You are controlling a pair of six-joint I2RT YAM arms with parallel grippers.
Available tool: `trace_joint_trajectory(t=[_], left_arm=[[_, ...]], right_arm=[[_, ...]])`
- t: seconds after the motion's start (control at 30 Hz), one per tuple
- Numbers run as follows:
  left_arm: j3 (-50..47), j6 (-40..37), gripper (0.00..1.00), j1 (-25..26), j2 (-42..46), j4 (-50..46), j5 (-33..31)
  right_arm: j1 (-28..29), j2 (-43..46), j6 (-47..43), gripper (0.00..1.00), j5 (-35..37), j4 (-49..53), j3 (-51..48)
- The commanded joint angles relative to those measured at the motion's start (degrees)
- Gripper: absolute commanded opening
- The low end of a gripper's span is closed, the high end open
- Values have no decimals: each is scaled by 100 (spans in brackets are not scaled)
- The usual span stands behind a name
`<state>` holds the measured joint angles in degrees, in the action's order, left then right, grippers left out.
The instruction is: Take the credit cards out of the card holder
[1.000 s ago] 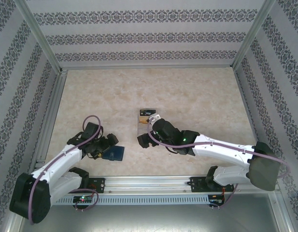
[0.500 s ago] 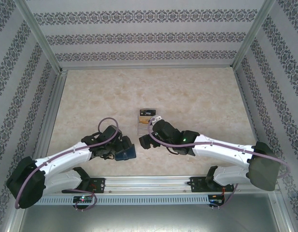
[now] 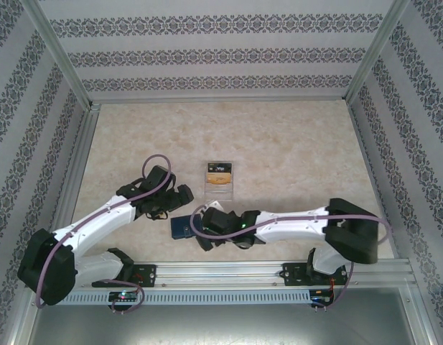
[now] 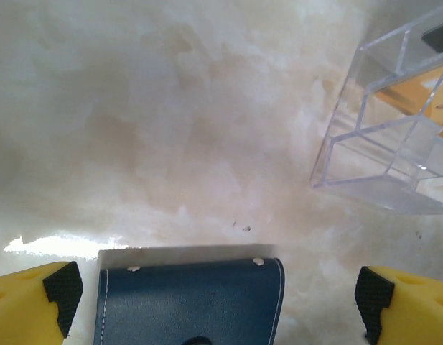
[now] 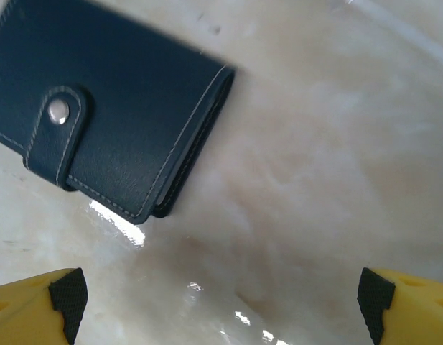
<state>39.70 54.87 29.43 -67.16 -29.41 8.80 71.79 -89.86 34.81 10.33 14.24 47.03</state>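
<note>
The wallet is lying snapped shut on the table, near the clear stand. The left gripper and right gripper are hovering close beside it, both spread wide and holding nothing.

Beige marbled tabletop shows glossy reflections. Damask-striped walls stand behind and beside it; an aluminium rail edges its front.

card holder: cut off by bottom edge in left wrist view, by top and left edges in right wrist view | snap tab closed, you cannot see its inside | clear stand: cut off at right edge | stand contents: too small for you to identify from above
</note>
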Motion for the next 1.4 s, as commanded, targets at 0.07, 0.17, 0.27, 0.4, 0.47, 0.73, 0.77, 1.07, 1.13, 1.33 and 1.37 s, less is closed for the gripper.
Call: trace_joint_trajectory(t=[0.07, 0.17, 0.27, 0.4, 0.47, 0.73, 0.77, 1.07, 1.13, 1.33, 1.37], left_arm=[[73, -516, 99, -382, 59, -289, 339], [50, -534, 99, -411, 119, -329, 375], [-38, -508, 99, -412, 158, -218, 480], [-192, -494, 99, -404, 138, 134, 764], [-263, -528, 93, -410, 19, 441, 1016], [-311, -877, 70, -411, -661, 518, 1444], [-391, -862, 70, -411, -642, 516, 1468], [-1340, -163, 71, -339, -142, 1239, 2196], [-1432, -47, 72, -266, -102, 1395, 2300], [-1509, 430, 73, 180, -122, 2132, 2321], [-1510, 517, 73, 268, -158, 2278, 2301]], right_arm=[[178, -759, 223, 98, 462, 326, 664], [149, -925, 346, 98, 873, 611, 851], [-24, -851, 508, 98, 1160, 734, 738], [-348, -813, 560, 98, 1285, 747, 653], [-458, -888, 500, 98, 1262, 752, 748], [-525, -1050, 562, 98, 1204, 755, 948], [-540, -1067, 561, 98, 1177, 740, 963], [-660, -1123, 580, 98, 1094, 688, 1087], [-699, -1096, 560, 98, 1087, 692, 1088], [-884, -890, 519, 98, 1054, 665, 973], [-915, -835, 510, 98, 1048, 668, 946]])
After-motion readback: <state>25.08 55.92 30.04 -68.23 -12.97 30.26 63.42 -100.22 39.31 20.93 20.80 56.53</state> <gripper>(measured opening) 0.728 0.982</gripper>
